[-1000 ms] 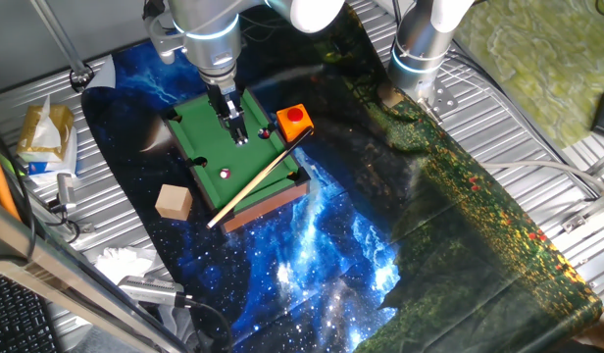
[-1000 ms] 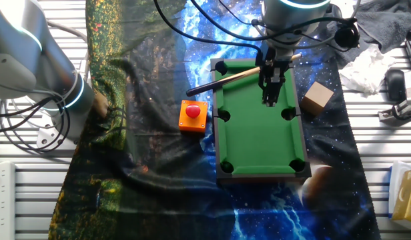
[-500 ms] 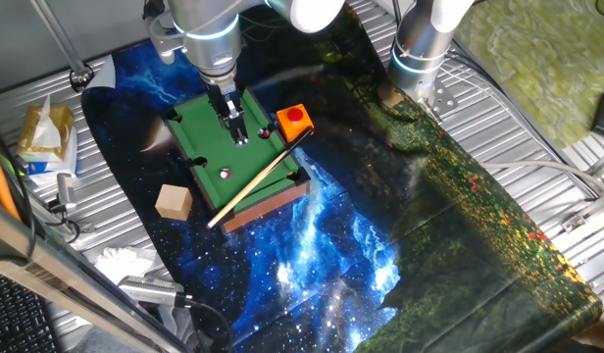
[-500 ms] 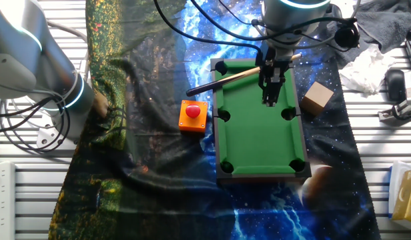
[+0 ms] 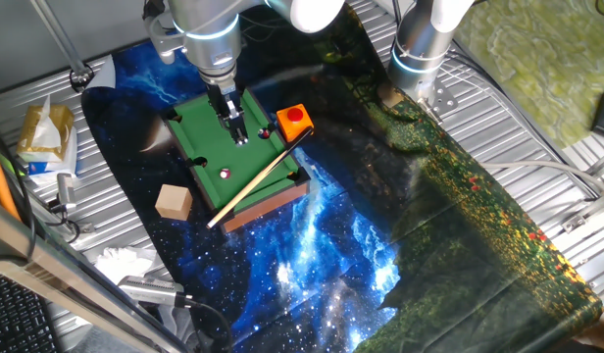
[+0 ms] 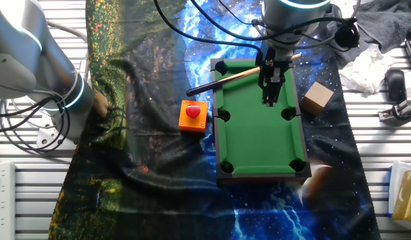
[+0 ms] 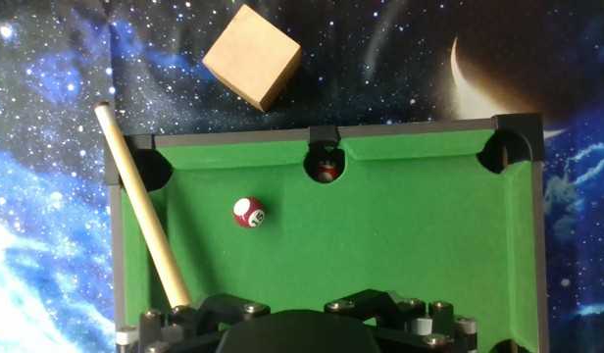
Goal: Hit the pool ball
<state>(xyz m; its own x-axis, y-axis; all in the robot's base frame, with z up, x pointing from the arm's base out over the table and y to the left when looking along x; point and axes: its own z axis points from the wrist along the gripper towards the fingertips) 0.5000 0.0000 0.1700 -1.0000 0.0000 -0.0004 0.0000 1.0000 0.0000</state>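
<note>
The gripper (image 5: 239,134) hangs low over the little green pool table (image 6: 259,143), and I cannot tell how wide it is. The pool ball (image 7: 249,212) sits on the green felt near the wooden cue (image 7: 143,208). Another ball (image 7: 327,170) rests in the middle pocket. A wooden cube (image 7: 252,56) lies just outside the pool table.

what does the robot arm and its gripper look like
The arm is a thick silver-grey cylinder with a glowing light-blue ring near the wrist. Black cables loop off it. The gripper is small, black and narrow with two slim fingers; in the hand view its base shows dark housing with silver screws.
</note>
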